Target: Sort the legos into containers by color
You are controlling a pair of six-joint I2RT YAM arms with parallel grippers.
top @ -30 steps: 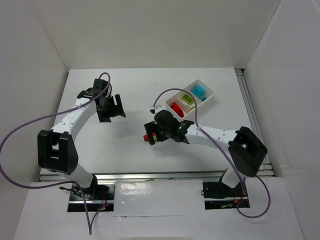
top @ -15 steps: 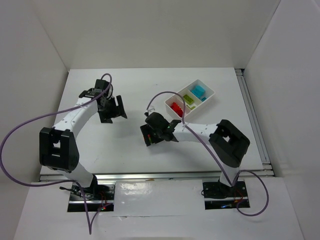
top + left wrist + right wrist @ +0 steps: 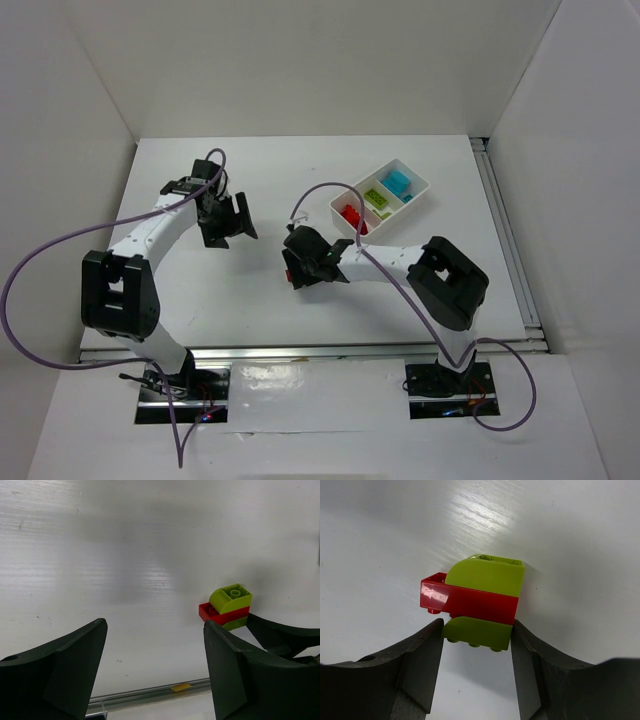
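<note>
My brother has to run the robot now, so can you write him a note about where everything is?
The left end effector is open and empty, above the table.
The right end effector has its fingers against both sides of a stack, green-red-green stuck together, lying on the table in front of the tray.
Done: red bricks, green bricks and blue bricks each sit in their own compartment.
Left: probably pull the stack apart, then red to red and green to green.
</note>
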